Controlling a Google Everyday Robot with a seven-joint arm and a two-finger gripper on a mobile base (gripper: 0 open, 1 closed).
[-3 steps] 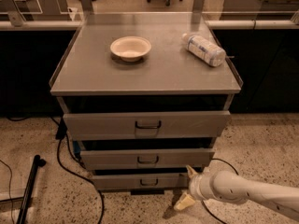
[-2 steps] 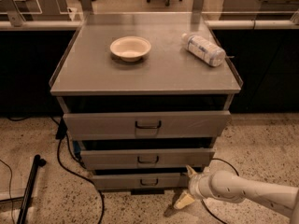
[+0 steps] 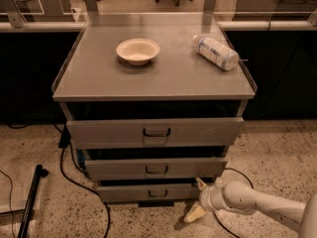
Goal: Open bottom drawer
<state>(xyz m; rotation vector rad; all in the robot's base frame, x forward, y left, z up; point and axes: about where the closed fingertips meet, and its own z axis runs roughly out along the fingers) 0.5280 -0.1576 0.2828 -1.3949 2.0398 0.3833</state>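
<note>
**First:** Barely anything has moved since a second ago. We find the gripper [image 3: 197,198] on the same station, low by the right end of the bottom drawer [image 3: 129,193], and the drawer front no further out. Agreed?

**Second:** Agreed. Taking it left to right: a pole [image 3: 29,202] and a cable [image 3: 74,175] lie on the floor left of the cabinet, apart from the work. On the top [image 3: 99,81] a bowl [image 3: 138,50] stands left of centre, and a bottle [image 3: 215,52] lies on its side near the right edge. Neither bears on the task.

**First:** And the drawers?

**Second:** We count three fronts, each narrower than the one above. The bottom drawer is the lowest, just above the floor. Its handle [image 3: 158,193] sits at the centre, untouched. The gripper is to the right of it, near the drawer's right corner and apart from the handle.

**First:** Fingers?

**Second:** The fingers [image 3: 195,213] are spread, one pointing up at the corner and one down at the floor, with nothing between them. The arm [image 3: 262,207] enters from the lower right.

**First:** Step in hand?

**Second:** We judge it the approach; no grasp is made and the opening is not begun. The next move calls for travel leftward along the front, fingers turned to straddle the small pull, a firm close, then a straight draw outward.
</note>
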